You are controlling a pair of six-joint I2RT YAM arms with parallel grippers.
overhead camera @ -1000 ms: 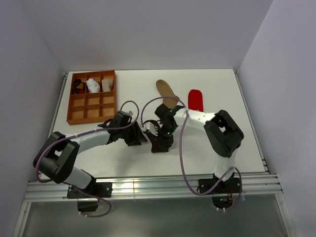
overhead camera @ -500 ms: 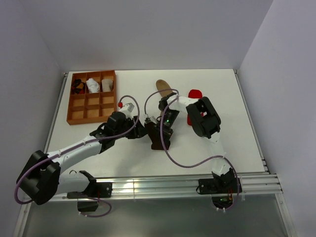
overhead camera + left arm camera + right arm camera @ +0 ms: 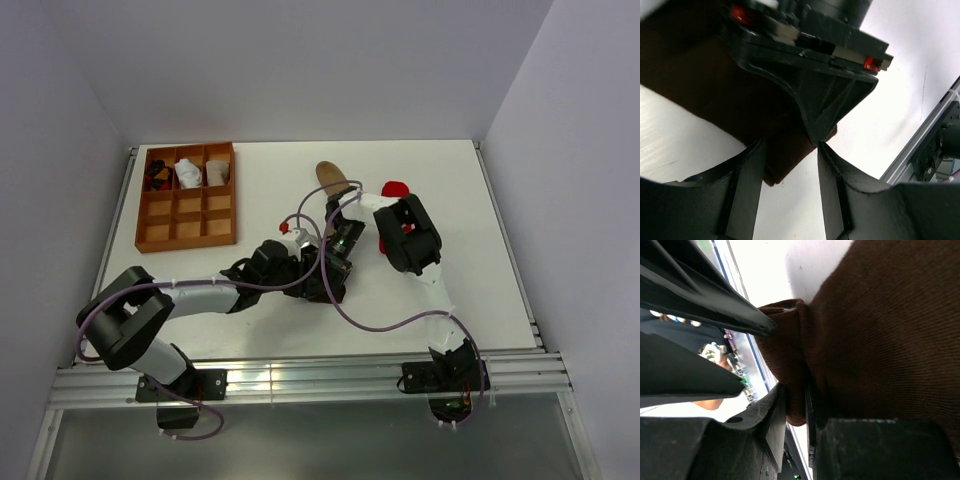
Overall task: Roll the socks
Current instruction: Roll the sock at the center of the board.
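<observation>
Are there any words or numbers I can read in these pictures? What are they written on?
None. No words, numbers or labels can be read anywhere.
The dark brown sock is plain knit.
The wooden tray has no print.
The red sock is mostly hidden, so nothing on it can be made out.

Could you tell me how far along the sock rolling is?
Done: no loose sock looks rolled. In hand: the right pincer pinches a fold of the dark brown sock; the open left pincer straddles its corner. Left: finishing it, then the tan sock and red sock.
</observation>
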